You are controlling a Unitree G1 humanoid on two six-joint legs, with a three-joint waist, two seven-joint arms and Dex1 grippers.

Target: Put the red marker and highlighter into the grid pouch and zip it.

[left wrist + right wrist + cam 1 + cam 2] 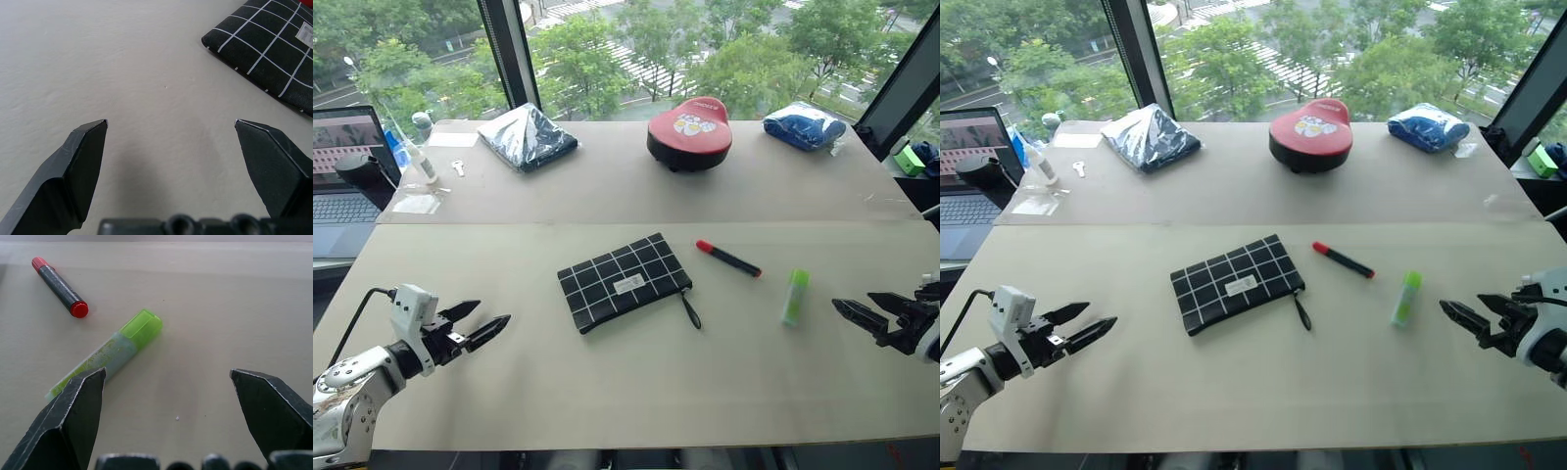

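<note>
A: Likely the red marker (728, 258) and the highlighter (795, 297) are light, hard and smooth, so they may roll; I'd pinch each across the middle of its barrel. The grid pouch (625, 280) looks soft and floppy; hold it near the zipper cord.

B: Looks?

A: Marker: slim black barrel, red cap. Highlighter: stubby, pale green. Pouch: flat, black with white grid lines and a small label.

B: Where?

A: Pouch mid-tabletop (607, 392); marker at its two o'clock, highlighter at three. The right pincer (862, 309), wide and empty, is beside the highlighter; the left pincer (483, 322), also wide and empty, is at the pouch's eight o'clock.
</note>
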